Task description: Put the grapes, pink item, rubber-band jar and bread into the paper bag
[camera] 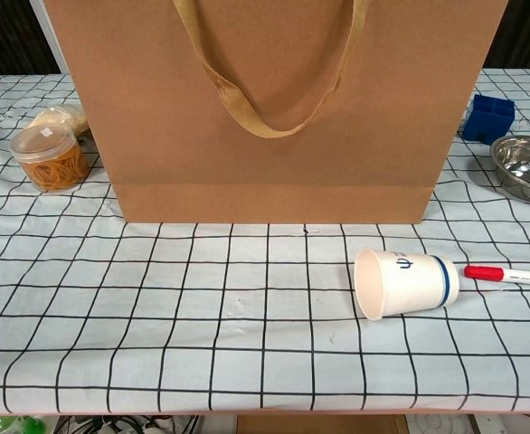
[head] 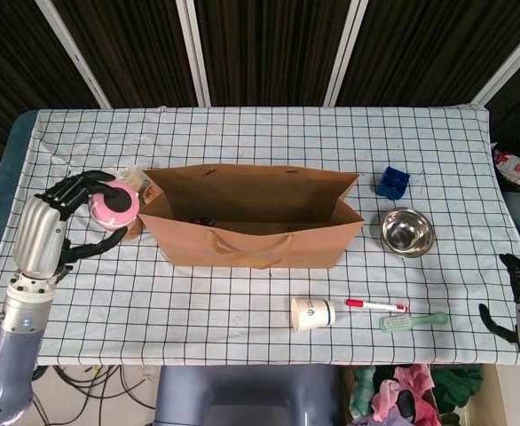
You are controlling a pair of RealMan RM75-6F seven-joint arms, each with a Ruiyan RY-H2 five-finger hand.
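Observation:
My left hand holds the round pink item in the air just off the left end of the open brown paper bag, above the table. The rubber-band jar stands left of the bag, with the wrapped bread right behind it; in the head view the pink item covers most of both. A small dark shape lies inside the bag; I cannot tell what it is. My right hand hangs off the table's right edge with nothing in it. The chest view shows neither hand.
In front of the bag lie a tipped paper cup, a red-capped marker and a green hairbrush. A steel bowl and a blue box stand to the bag's right. The bag's handle droops toward me.

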